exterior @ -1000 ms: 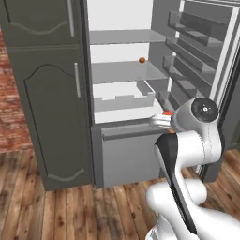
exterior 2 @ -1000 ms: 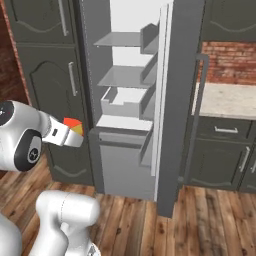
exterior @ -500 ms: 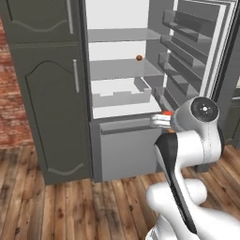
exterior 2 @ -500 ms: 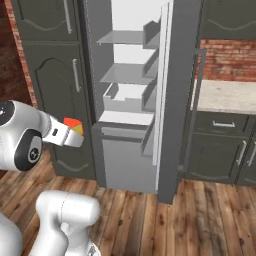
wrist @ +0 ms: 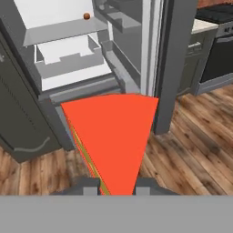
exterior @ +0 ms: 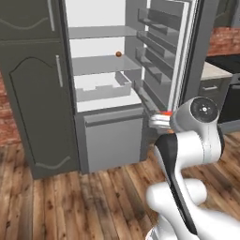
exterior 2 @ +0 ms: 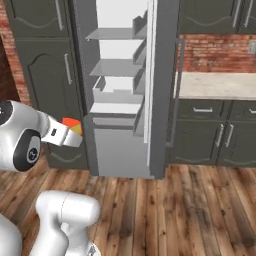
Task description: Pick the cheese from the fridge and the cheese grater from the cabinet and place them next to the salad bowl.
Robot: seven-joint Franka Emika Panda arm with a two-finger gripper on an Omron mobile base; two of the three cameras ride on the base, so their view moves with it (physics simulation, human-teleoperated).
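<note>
The fridge (exterior: pixel 108 84) stands open, white inside, its door (exterior: pixel 164 51) swung out to the right with racks on it. A pale drawer (exterior: pixel 101 89) sits at the bottom inside the fridge, and a small brown ball (exterior: pixel 118 54) rests on the shelf above it. In front of the fridge, outside it, the gripper (exterior 2: pixel 70 137) is clamped on the cheese (wrist: pixel 111 136), a red-sided wedge.
</note>
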